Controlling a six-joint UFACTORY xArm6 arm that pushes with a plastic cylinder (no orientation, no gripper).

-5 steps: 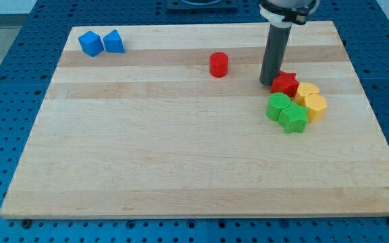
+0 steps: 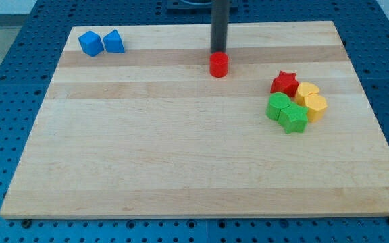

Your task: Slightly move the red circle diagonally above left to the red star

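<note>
The red circle (image 2: 219, 65) sits on the wooden board (image 2: 181, 148) near the view's top centre. My tip (image 2: 219, 52) stands right behind the red circle, at its top edge, touching or nearly touching it. The red star (image 2: 285, 83) lies to the view's right and a little lower, at the top left of a cluster of blocks. The red circle and the red star are well apart.
Two green blocks (image 2: 286, 112) and two yellow blocks (image 2: 311, 98) crowd against the red star at the right. Two blue blocks (image 2: 102, 42) sit side by side at the board's top left corner.
My tip has moved left from beside the red star to just above the red circle. No block has visibly moved.
</note>
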